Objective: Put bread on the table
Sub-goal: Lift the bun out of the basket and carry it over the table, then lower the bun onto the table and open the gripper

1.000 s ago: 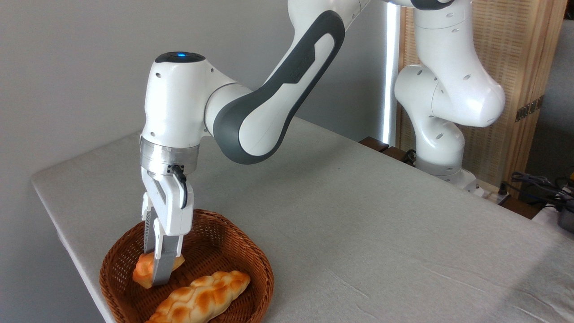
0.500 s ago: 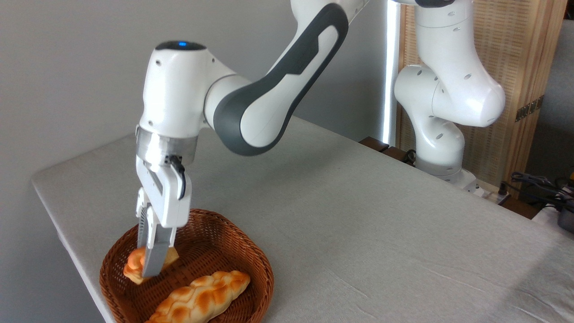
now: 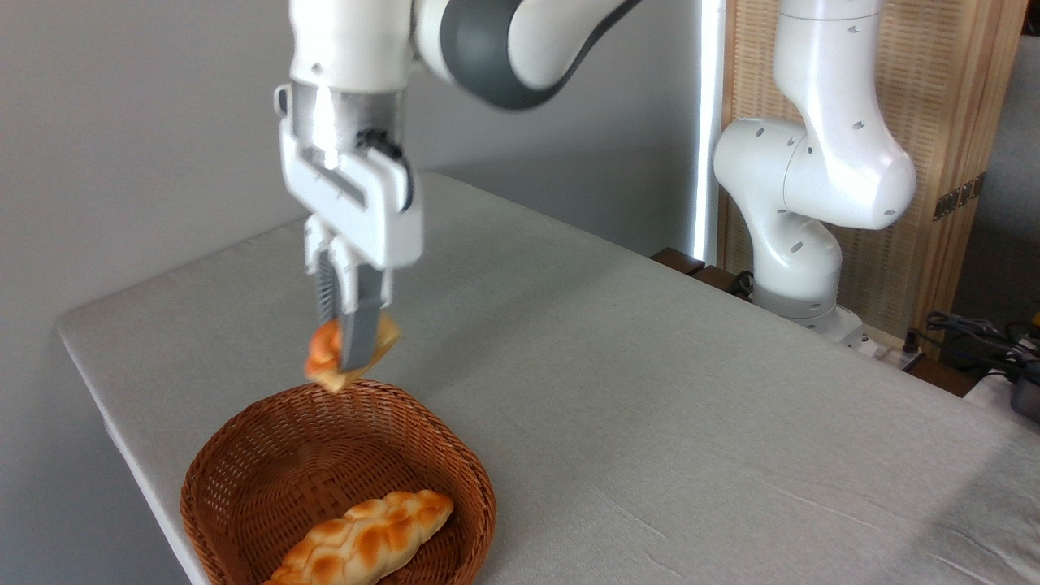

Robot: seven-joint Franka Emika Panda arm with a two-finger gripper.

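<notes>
The bread (image 3: 323,356), a small glossy orange-golden bun, hangs in the air above the far rim of the brown wicker basket (image 3: 244,455). My gripper (image 3: 348,361) points down at a slight tilt and is shut on it, one finger crossing its front. The light grey table (image 3: 650,390) spreads out to the right and behind the basket. The bun sits well clear of the basket floor and of the table surface.
A longer, paler braided loaf (image 3: 366,546) lies in the basket's near side. The arm's white base (image 3: 804,268) stands at the table's far right edge, with a wooden screen (image 3: 934,122) behind it and cables (image 3: 975,333) at the right.
The gripper has risen sharply out of the basket and shifted right, carrying the bun from the basket floor to above the rim.
</notes>
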